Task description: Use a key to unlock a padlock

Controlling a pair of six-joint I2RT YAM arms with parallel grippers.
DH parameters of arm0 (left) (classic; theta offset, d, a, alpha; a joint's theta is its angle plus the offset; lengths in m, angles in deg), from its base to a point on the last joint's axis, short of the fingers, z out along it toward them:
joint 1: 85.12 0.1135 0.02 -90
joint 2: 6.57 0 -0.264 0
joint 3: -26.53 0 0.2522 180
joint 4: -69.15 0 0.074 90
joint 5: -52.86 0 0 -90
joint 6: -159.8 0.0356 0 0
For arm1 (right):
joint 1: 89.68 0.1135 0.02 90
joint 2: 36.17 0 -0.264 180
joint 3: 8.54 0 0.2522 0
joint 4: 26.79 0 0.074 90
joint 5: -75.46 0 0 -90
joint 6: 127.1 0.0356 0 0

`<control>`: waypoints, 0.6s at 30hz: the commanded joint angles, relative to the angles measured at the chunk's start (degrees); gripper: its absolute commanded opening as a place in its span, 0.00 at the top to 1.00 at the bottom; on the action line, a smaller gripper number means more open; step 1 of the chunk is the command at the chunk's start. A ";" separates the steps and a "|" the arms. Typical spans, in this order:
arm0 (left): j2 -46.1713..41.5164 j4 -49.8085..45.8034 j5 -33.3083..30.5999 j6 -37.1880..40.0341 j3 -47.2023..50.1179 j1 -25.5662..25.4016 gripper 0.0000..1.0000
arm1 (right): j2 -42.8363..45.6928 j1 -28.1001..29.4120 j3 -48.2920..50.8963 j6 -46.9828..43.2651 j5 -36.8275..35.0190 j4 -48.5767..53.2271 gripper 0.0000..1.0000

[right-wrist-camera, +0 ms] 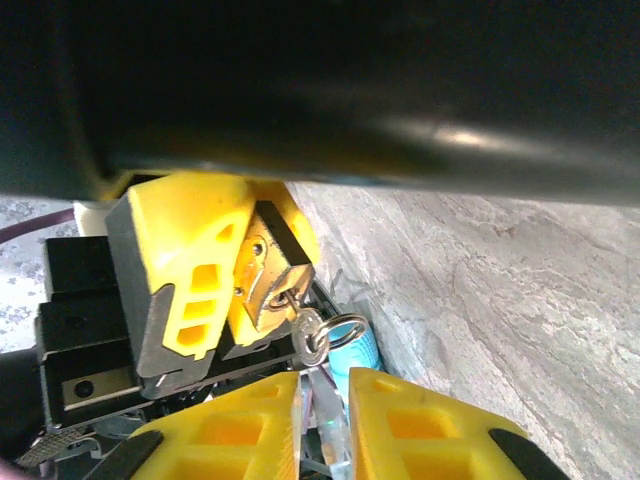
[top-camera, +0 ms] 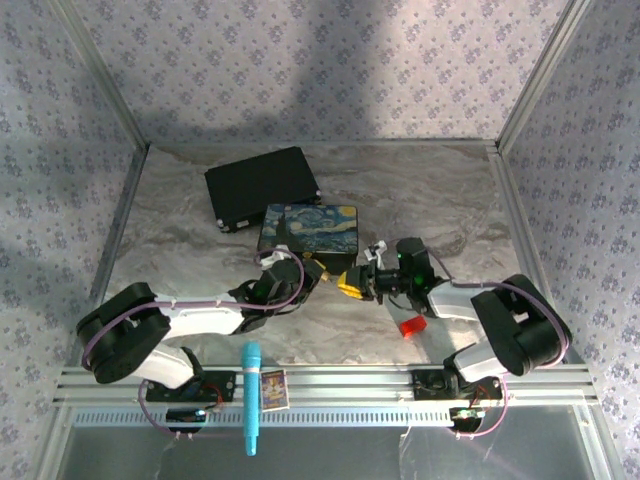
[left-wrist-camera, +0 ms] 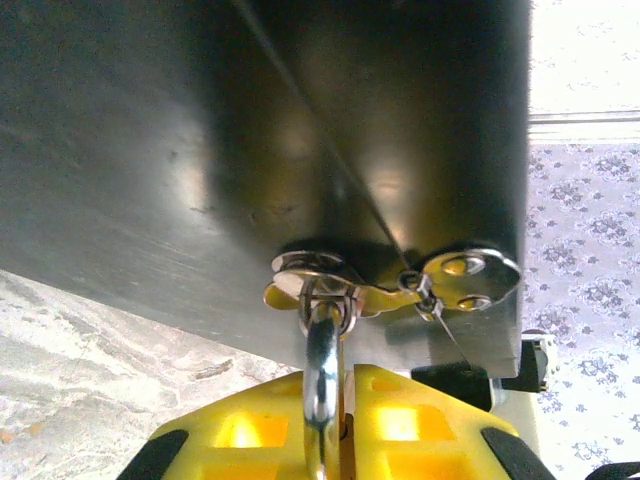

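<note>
Painted box [top-camera: 310, 226], lid shut: L gripper [left-wrist-camera: 330, 440] is clamping padlock [right-wrist-camera: 265, 280] on its hasp [left-wrist-camera: 375, 295]; R gripper [right-wrist-camera: 323, 425] is open just short of key [right-wrist-camera: 305, 332].

Walls [top-camera: 300, 60] papered in a pale floral print are enclosing a grey marbled tabletop [top-camera: 420, 190] on three sides, while an aluminium rail [top-camera: 350, 380] is running along its near edge under diffuse light.

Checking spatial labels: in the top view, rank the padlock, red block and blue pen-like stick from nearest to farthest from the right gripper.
1. padlock, directly left of the right gripper.
2. red block, right of it, toward the near edge.
3. blue pen-like stick, far left, across the rail.
</note>
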 commanded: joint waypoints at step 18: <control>3.61 5.94 5.24 -2.46 -2.19 -2.88 1.00 | -6.43 3.56 -6.25 2.04 -2.30 -8.50 0.94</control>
